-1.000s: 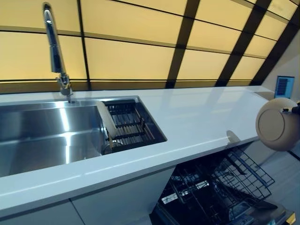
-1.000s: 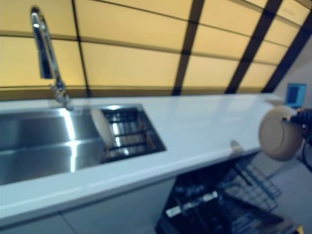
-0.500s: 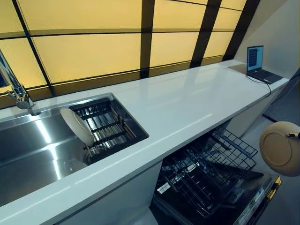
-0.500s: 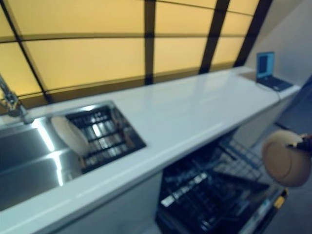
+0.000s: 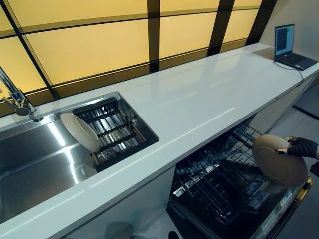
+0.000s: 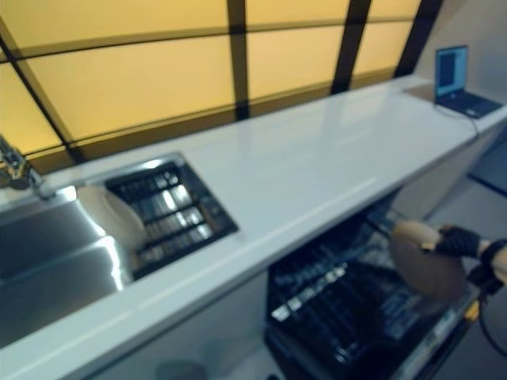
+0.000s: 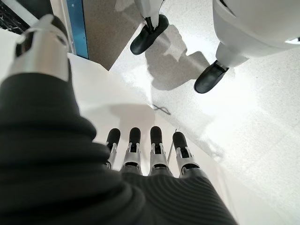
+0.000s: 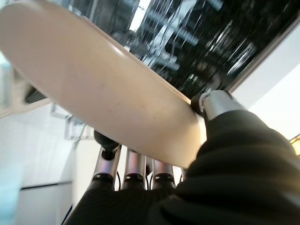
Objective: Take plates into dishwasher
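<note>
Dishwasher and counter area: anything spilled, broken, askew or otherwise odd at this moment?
Nothing stands out. The right hand pinches a tan plate over the open dishwasher rack, and a second plate leans upright in the sink rack. A laptop sits open at the counter's far end. No spill or damage is visible.

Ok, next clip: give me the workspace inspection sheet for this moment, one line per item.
Surface: white countertop, bare in the middle, with a steel sink set in at the robot's left.
Job's things: beige plate held over the open dishwasher rack; second plate standing on edge in the sink's drying rack.
Clutter: nothing seen.
Hands: right hand pinches the beige plate's rim; left hand idle, fingers straight, over the floor.
Cables: thin cord running from the laptop off the counter end.
Surroundings: faucet, lit yellow wall panels.
</note>
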### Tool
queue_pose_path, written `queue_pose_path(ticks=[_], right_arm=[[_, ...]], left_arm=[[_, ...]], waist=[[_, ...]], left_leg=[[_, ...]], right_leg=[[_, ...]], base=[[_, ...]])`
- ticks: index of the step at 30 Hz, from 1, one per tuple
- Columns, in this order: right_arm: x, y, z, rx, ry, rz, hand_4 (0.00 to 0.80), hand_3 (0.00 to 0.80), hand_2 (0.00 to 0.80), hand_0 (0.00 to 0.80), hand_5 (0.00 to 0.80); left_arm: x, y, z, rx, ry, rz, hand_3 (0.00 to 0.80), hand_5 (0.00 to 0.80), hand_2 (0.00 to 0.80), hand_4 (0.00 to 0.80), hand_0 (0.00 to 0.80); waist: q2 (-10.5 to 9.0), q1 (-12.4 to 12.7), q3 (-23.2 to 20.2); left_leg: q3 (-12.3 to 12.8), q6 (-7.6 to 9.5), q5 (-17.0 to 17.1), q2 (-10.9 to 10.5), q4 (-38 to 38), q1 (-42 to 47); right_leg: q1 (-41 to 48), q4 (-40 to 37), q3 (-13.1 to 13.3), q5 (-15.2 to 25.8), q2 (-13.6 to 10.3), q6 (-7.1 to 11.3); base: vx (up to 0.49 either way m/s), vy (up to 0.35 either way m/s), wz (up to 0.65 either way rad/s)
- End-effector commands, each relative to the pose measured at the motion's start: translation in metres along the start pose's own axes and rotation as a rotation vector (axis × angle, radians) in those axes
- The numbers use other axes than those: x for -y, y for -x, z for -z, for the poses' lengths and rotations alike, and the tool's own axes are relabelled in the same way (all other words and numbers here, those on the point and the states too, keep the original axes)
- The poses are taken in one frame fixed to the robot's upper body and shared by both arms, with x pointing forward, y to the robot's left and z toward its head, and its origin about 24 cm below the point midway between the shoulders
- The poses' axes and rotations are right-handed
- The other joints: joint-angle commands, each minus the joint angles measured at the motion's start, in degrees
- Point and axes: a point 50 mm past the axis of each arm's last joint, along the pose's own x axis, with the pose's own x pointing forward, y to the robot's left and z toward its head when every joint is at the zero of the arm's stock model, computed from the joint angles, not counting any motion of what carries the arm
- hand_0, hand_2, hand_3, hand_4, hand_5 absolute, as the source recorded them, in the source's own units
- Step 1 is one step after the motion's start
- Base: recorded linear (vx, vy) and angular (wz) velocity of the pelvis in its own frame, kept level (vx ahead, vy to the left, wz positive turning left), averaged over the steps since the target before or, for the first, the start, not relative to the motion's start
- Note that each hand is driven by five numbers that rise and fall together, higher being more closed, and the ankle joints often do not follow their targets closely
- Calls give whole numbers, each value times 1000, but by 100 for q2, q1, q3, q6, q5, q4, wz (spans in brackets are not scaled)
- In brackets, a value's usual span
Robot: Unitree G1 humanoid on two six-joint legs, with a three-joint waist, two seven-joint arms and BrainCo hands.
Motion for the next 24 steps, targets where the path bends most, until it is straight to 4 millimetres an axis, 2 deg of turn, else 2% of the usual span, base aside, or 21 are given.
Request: queue_pose_path(ticks=[1, 6, 13, 24], right_arm=[[6, -4, -16, 78, -16, 83, 800, 800, 800, 800, 800], [-15, -12, -29, 113, -46, 17, 800, 800, 800, 800, 800], [-33, -16, -43, 160, -69, -33, 800, 800, 800, 800, 800], [-47, -19, -51, 185, -79, -55, 800, 800, 800, 800, 800]], left_arm=[[-19, 0, -15, 52, -13, -37, 0, 0, 0, 0, 0], [-16, -2, -23, 77, -26, -26, 0, 0, 0, 0, 0], [-16, -3, -29, 90, -22, -20, 0, 0, 0, 0, 0], [-12, -4, -33, 107, -11, -6, 0, 0, 0, 0, 0]], waist=[[-259, 104, 144], [-179, 96, 241], [-151, 64, 285], [-137, 96, 259]], left_leg=[[-355, 176, -35, -52, 54, -77], [-371, 149, -24, -39, 49, -100], [-356, 128, -15, -31, 57, -105], [-373, 118, -16, -33, 41, -76]], right_leg=[[41, 169, 53, -61, 19, 230], [50, 150, 7, -90, 0, 207], [72, 154, -9, -118, -9, 194], [121, 139, -27, -138, -12, 201]], base=[[0, 0, 0], [-20, -6, 0], [0, 0, 0], [-2, 0, 1]])
